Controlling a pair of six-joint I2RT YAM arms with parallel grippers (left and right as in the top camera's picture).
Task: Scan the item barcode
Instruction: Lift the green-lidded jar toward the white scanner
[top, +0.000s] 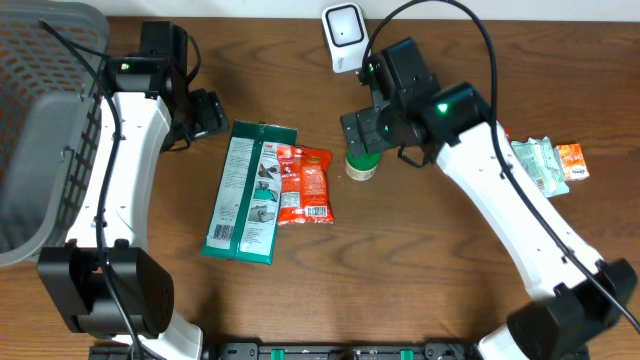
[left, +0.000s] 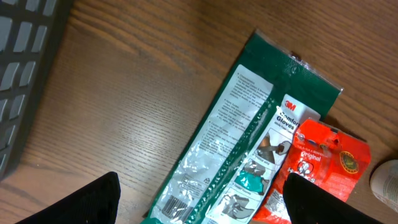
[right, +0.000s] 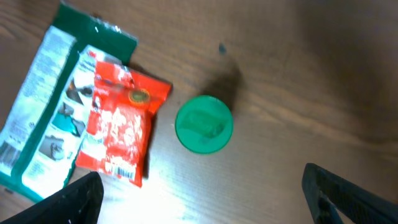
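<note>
Right gripper (right: 200, 173) hangs over the green-capped bottle (right: 204, 123), jaws wide with nothing between them. Bottle stands upright on the table (top: 420, 270), not held. I read it as the item to scan: it sits nearest the white barcode scanner (top: 343, 36), with the right arm lined up on it.

Left gripper (left: 202, 179) is also wide and empty, parked by the top end of the green 3M gloves pack (left: 236, 143), probably just waiting.

Red snack packet (top: 305, 184) overlaps the pack's right edge, with its barcode showing at the lower end.

Room: bare wood around the bottle, packet near on one side, so a straight descent looks clear. Grey basket (top: 40, 120) takes the left edge. Small packets (top: 545, 165) lie well apart on the right.
</note>
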